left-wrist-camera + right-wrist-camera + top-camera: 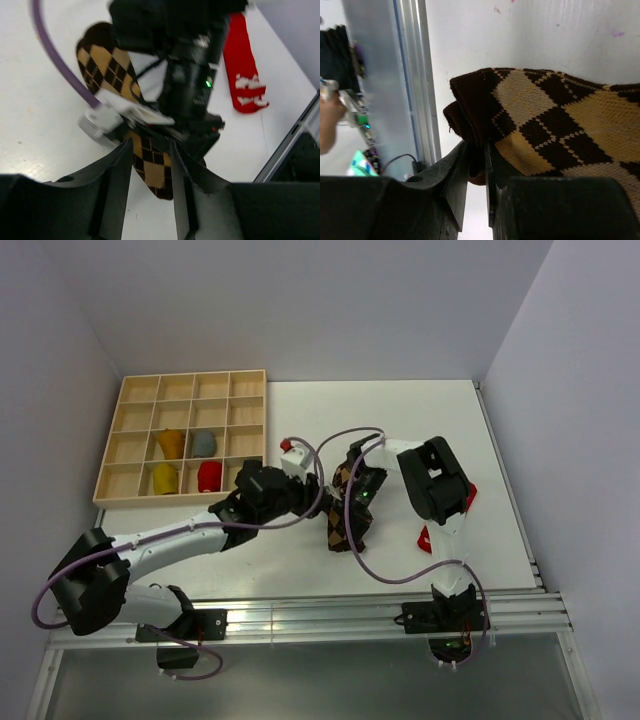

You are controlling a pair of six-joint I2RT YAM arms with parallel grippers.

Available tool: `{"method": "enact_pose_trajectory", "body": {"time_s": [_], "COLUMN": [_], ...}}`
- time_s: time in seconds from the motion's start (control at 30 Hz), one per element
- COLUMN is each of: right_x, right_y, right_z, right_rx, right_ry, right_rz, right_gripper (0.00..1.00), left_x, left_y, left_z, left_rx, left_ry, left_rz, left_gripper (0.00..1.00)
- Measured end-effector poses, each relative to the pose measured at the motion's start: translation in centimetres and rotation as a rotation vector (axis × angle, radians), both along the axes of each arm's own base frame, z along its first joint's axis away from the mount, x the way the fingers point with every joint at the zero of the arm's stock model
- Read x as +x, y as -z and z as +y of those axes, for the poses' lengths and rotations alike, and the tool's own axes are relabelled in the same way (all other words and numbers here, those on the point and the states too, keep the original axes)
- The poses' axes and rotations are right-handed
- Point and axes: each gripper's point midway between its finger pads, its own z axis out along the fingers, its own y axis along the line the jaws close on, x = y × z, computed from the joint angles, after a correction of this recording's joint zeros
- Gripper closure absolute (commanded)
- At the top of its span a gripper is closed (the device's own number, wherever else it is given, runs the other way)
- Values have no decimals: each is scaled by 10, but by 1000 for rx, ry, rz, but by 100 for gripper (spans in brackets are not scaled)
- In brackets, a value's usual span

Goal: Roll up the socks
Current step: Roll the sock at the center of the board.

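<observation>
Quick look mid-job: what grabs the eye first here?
Both arms meet mid-table over a brown-and-tan diamond-patterned sock: the right hand pinches its dark cuff, and the left hand is above it, part open. Back left, a wooden tray holds five rolled bundles; a red sock lies flat on the right.

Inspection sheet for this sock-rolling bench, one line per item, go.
Surface: white table.
Job's things: argyle sock mid-table; red sock flat to its right, partly under the right arm; in the tray, orange bundle, grey bundle, yellow bundle, red bundle, black bundle.
Clutter: nothing seen.
Grippers: left gripper part open, above the argyle sock; right gripper shut on its brown cuff.
Cables: purple cable loops over the arms.
Surroundings: white walls; metal rail at the near edge.
</observation>
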Motion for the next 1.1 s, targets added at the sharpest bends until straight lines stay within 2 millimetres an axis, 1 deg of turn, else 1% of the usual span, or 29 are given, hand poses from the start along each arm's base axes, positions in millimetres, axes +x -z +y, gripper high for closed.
{"method": "enact_pose_trajectory", "body": {"time_s": [0.1, 0.13, 0.23, 0.33, 0.4, 0.47, 0.57, 0.67, 0.73, 0.9, 1.0, 1.1], "right_x": [2, 3, 10, 16, 16, 17, 19, 19, 19, 20, 20, 20], "right_y": [1, 0, 0, 5, 7, 8, 7, 6, 6, 5, 5, 5], "right_z": [2, 3, 5, 3, 2, 1, 1, 0, 0, -1, -2, -2], "right_rx": [-19, -26, -41, -64, -81, -93, -109, -121, -128, -146, -153, -158], "right_ry": [32, 46, 93, 144, 168, 190, 215, 229, 236, 254, 260, 263], "right_rz": [42, 56, 92, 137, 168, 192, 214, 225, 231, 245, 249, 252], "right_gripper": [75, 75, 75, 75, 75, 75, 75, 75, 75, 75, 75, 75], "left_x": [-22, -27, -42, -54, -59, -64, -75, -82, -83, -74, -67, -60], "left_y": [20, 26, 43, 55, 58, 65, 90, 111, 117, 119, 122, 129], "left_z": [-8, -9, -10, -11, -17, -25, -36, -38, -39, -43, -46, -45], "left_rx": [27, 35, 40, 38, 30, 32, 61, 96, 104, 110, 117, 135], "left_ry": [67, 81, 123, 170, 203, 236, 293, 320, 321, 289, 262, 224], "left_rz": [-7, -7, 6, 24, 29, 37, 81, 123, 131, 120, 113, 117], "left_gripper": [56, 52, 48, 46, 46, 45, 45, 44, 44, 46, 49, 57]}}
